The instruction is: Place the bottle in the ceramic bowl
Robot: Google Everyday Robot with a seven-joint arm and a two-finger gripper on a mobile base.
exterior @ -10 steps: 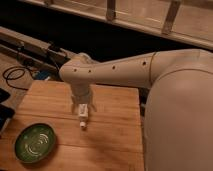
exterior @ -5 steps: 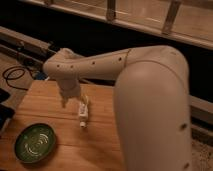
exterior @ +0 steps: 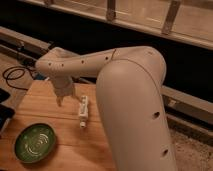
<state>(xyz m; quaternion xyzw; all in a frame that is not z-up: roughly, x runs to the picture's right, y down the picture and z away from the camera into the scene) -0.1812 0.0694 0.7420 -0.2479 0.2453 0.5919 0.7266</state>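
Nearest, at front left, a round, shallow, glossy green ceramic bowl (exterior: pixel 35 144) with pale concentric rings sits on the light wooden plank table (exterior: pixel 45 107). Beyond it and to its right, well apart from it, the small slim whitish bottle (exterior: pixel 82 111) lies on the boards, round cap end toward the camera. Just left of the bottle the gripper (exterior: pixel 61 97) points down at the table under a smooth cream arm (exterior: pixel 130 100) bent in from the right; it is part open. Farther left lies a black cable loop (exterior: pixel 12 75)
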